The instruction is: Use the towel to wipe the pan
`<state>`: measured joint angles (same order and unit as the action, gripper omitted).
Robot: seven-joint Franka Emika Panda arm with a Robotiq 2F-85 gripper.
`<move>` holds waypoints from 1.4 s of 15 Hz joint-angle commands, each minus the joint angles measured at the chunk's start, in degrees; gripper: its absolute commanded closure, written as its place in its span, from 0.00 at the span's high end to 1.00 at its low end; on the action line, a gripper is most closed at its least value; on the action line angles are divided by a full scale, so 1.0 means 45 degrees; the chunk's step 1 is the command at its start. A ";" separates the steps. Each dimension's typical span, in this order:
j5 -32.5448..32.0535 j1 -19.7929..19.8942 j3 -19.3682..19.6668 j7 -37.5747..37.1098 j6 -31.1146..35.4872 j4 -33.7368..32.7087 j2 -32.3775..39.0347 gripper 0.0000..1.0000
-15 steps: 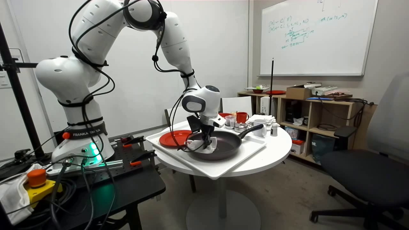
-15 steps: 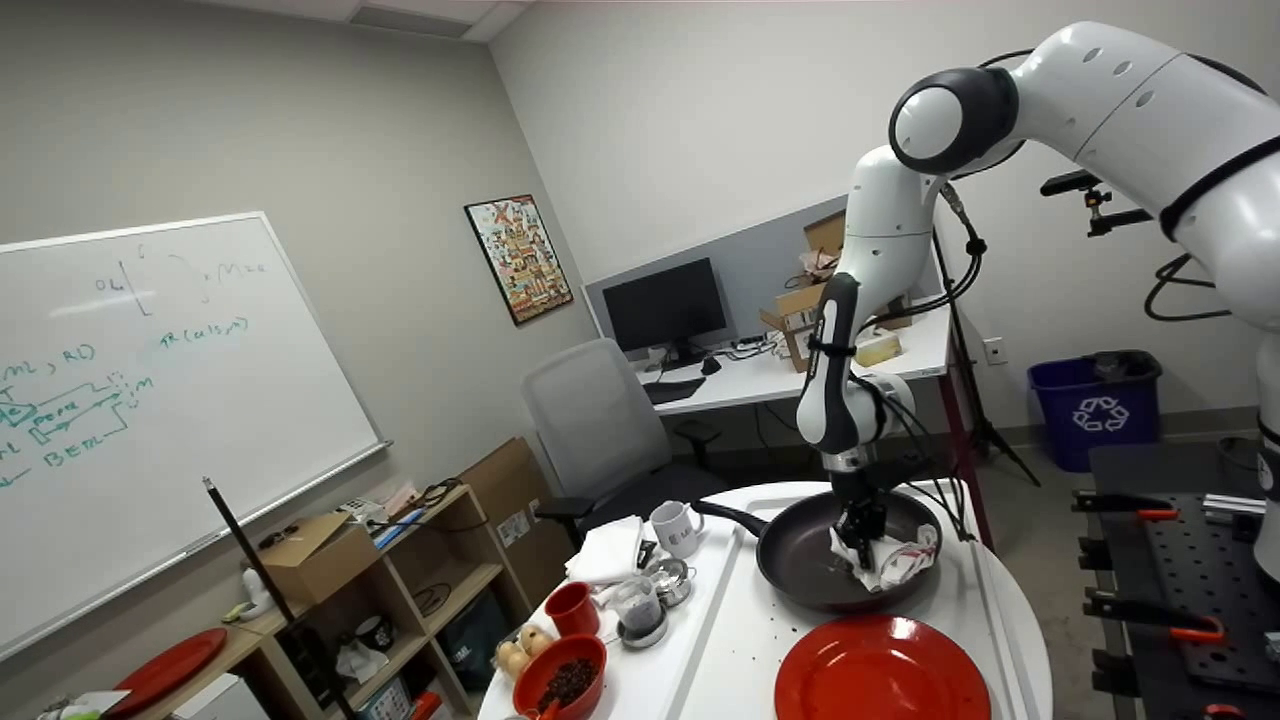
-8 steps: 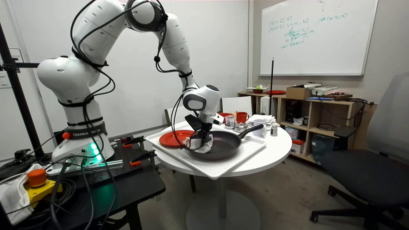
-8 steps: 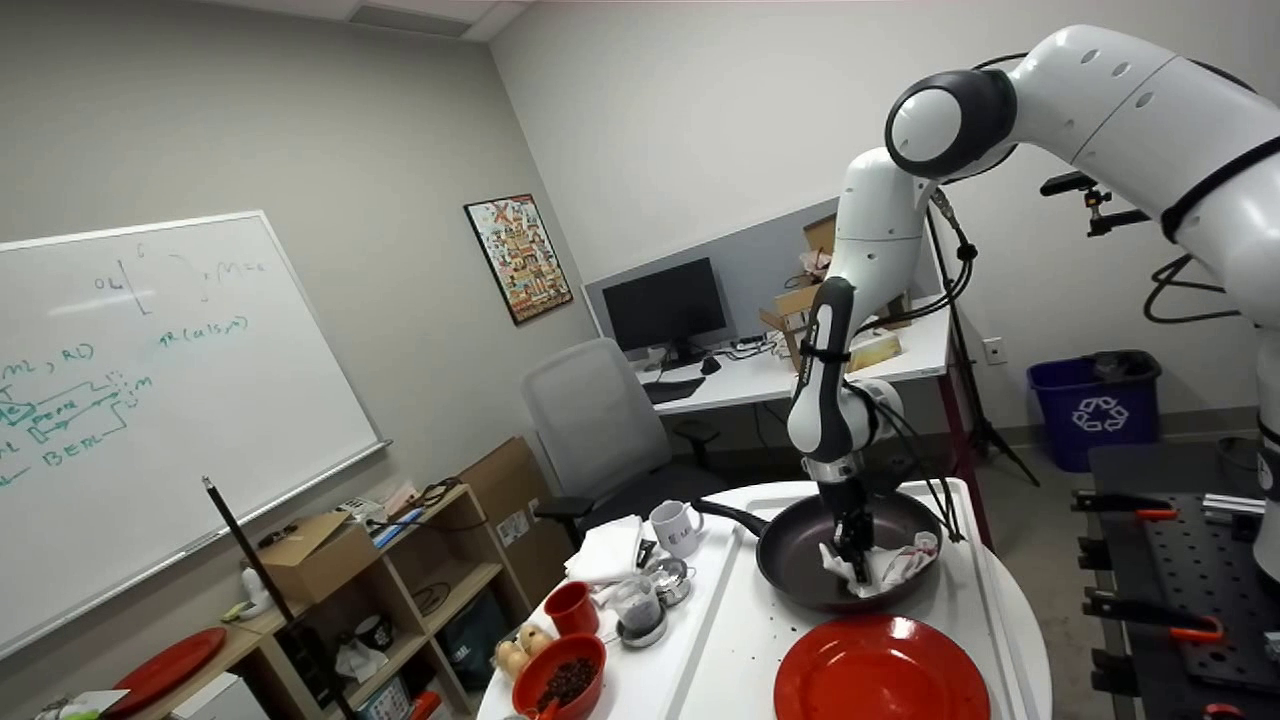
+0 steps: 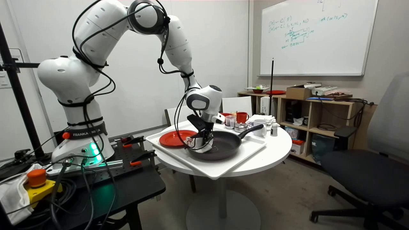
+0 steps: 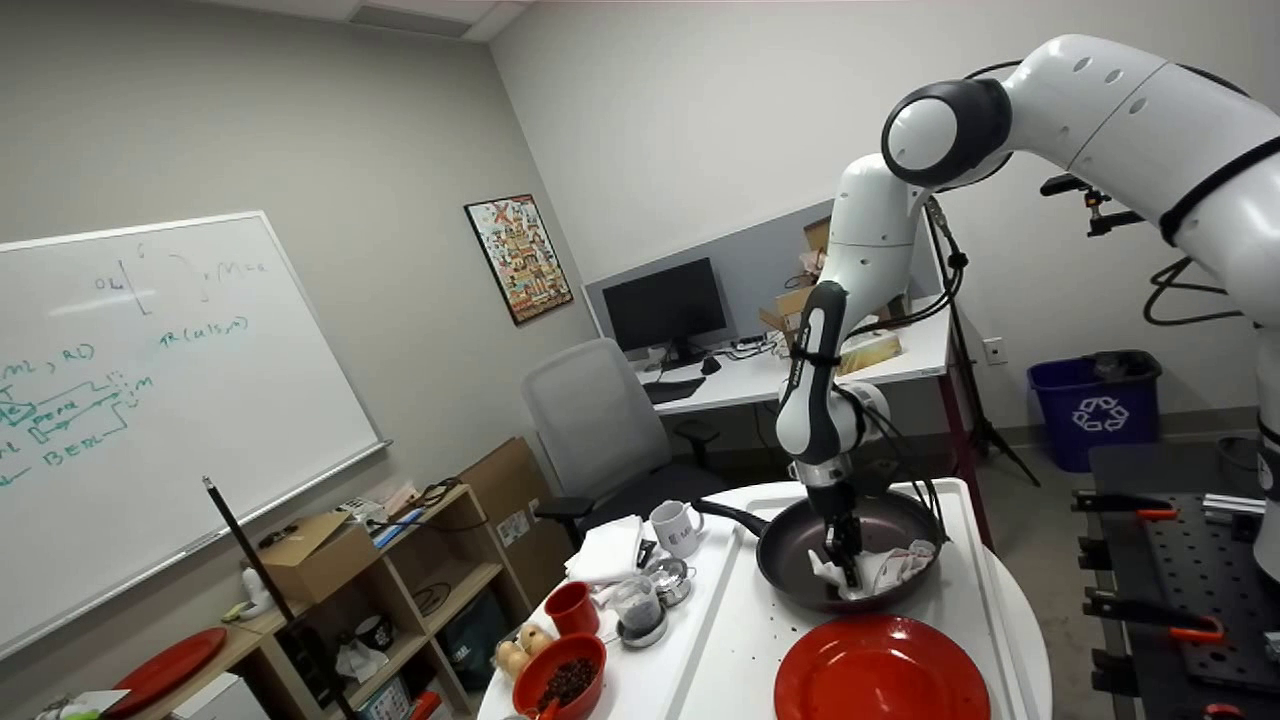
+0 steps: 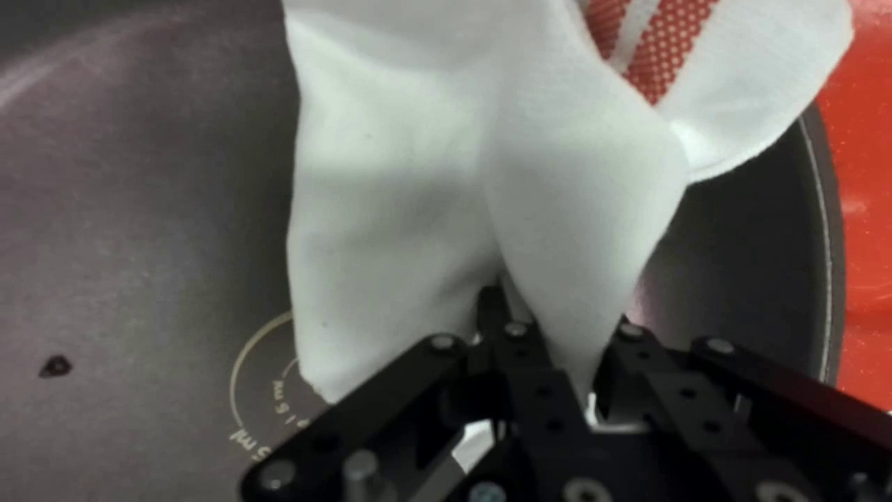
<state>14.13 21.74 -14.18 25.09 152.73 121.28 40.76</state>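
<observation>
The pan point(image 5: 225, 145) is large, round and dark grey. It stands on a white tray point(image 5: 220, 170) and shows in both exterior views, also here point(image 6: 800, 560). The wrist view shows its inside point(image 7: 160, 209) with printed markings and a small dark speck point(image 7: 55, 366). The towel point(image 7: 418, 174) is white with a red stripe. It lies bunched in the pan, with its trailing part point(image 6: 895, 568) toward the rim. My gripper point(image 7: 550, 341) points down inside the pan, shut on a towel fold between its fingers. The gripper also shows in an exterior view point(image 6: 848, 570); the towel partly hides its fingertips.
A red plate point(image 6: 880, 670) lies beside the pan on the tray. The pan handle point(image 6: 730, 515) points toward a white mug point(image 6: 678, 530). A red cup point(image 6: 572, 608), a red bowl point(image 6: 560, 680) and folded white cloths point(image 6: 607, 552) stand beyond the tray. Cables hang by the gripper.
My gripper has moved across the inside of the pan, leftward and slightly down in an exterior view, drawing the towel along. The pan and plate have not visibly moved.
</observation>
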 commanded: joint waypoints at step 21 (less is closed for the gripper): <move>0.2231 0.1390 0.1034 -0.2290 0.2855 0.0893 -0.0535 0.04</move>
<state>22.97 27.30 -10.02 17.19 162.34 122.64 40.10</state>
